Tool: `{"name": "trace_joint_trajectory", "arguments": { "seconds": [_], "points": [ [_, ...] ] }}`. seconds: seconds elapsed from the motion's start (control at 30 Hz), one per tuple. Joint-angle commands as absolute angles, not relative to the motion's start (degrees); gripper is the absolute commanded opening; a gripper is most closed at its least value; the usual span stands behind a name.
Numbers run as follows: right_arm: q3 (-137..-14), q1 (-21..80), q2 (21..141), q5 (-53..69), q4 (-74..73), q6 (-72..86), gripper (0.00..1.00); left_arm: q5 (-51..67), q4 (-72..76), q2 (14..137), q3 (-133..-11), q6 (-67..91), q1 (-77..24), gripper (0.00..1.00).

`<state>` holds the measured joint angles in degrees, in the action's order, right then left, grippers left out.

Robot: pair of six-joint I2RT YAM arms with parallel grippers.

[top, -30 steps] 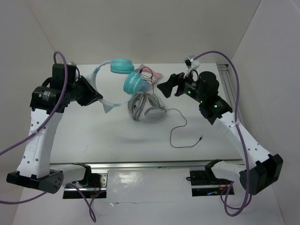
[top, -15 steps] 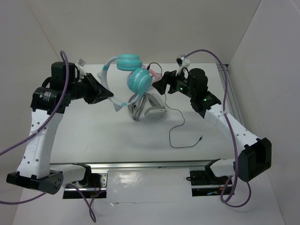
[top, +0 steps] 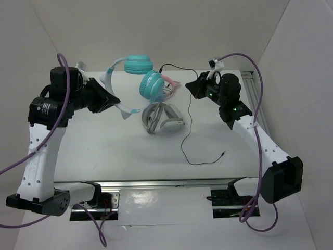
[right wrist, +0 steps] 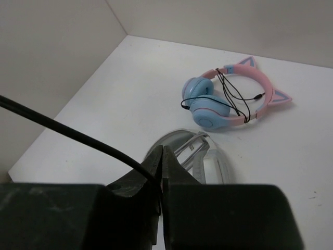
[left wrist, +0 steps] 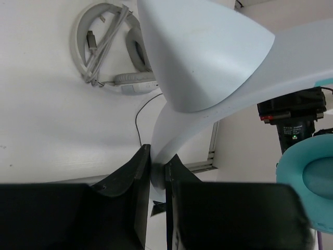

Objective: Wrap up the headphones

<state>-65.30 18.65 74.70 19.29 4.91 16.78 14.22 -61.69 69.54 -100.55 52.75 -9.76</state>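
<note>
Teal-cupped, with a pale-blue cat-ear band: the headphones (top: 152, 84), held clear of the table (top: 104, 151) at upper centre of the overhead view. Clamped by the band in the left gripper (top: 112, 101), just left of the cups. Off to the right, pinched tight in the right gripper (top: 193, 86): the black cable (top: 189, 117), slack tail trailing down-frame. Likely calls for carrying that cable leftward around the band. Beneath: a grey-and-white pair (top: 162, 119) and a pink pair (right wrist: 229, 94).

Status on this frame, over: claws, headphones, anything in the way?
Left claw shut on headphones headband, held aloft. Right claw shut on cable, plug end on table. Grey-and-white pair and pink pair lie beneath, near cable.
</note>
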Motion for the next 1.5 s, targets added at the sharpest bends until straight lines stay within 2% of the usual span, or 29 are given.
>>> {"name": "trace_joint_trajectory", "arguments": {
  "seconds": [0.0, 0.17, 0.3, 0.33, 0.47, 0.63, 0.8, 0.87, 0.97, 1.07, 1.33, 1.47],
  "points": [
    [-64.07, 18.46, 72.51, 20.39, 8.26, 17.48, 0.07, 13.27, -58.45, 68.99, -104.59, 53.88, -9.4, 0.0],
    [-65.03, 18.46, 71.89, 23.11, 7.04, 18.02, 0.07, 6.69, -61.17, 71.63, -108.37, 52.12, -9.4, 0.0],
    [-66.36, 19.51, 71.37, 23.73, 1.85, 15.29, 0.16, 5.36, -61.09, 72.95, -109.78, 52.12, -8.0, 0.0],
    [-65.49, 20.03, 70.76, 23.73, 1.85, 15.29, 0.2, 6.49, -61.08, 73.73, -110.38, 52.12, -8.0, 0.0],
    [-60.83, 20.56, 69.52, 24.25, 6.39, 17.56, 0.24, 12.82, -58.63, 77.33, -114.25, 54.22, -7.29, 0.0],
    [-59.41, 23.28, 73.65, 22.94, 8.96, 18.72, 0.24, 20.46, -53.09, 80.67, -114.26, 57.12, -6.16, 0.0],
    [-61.17, 23.81, 78.12, 22.41, 11.25, 18.72, 0.21, 22.41, -51.5, 81.82, -114.79, 57.66, -5.45, 0.0],
    [-62.23, 23.82, 78.83, 21.54, 11.25, 18.72, 0.31, 23.02, -51.5, 81.83, -115.31, 57.66, -5.45, 0.0],
    [-63.28, 24.43, 78.84, 18.91, 10.2, 17.58, 0.53, 24.08, -51.5, 81.22, -114.52, 57.13, -5.45, 0.0],
    [-64.34, 24.43, 78.84, 17.41, 10.2, 14.6, 0.61, 24.08, -50.98, 80.43, -113.21, 55.91, -5.45, 0.0],
    [-61.35, 26.02, 79.45, 15.28, 14.41, 12.22, 0.65, 22.59, -47.91, 76.47, -110.39, 53.88, -6.5, 0.0],
    [-55.65, 29.79, 80.6, 12.93, 20.81, 10.28, 0.54, 26.62, -46.76, 76.46, -110.91, 52.82, -6.42, 0.0]
  ]
}}
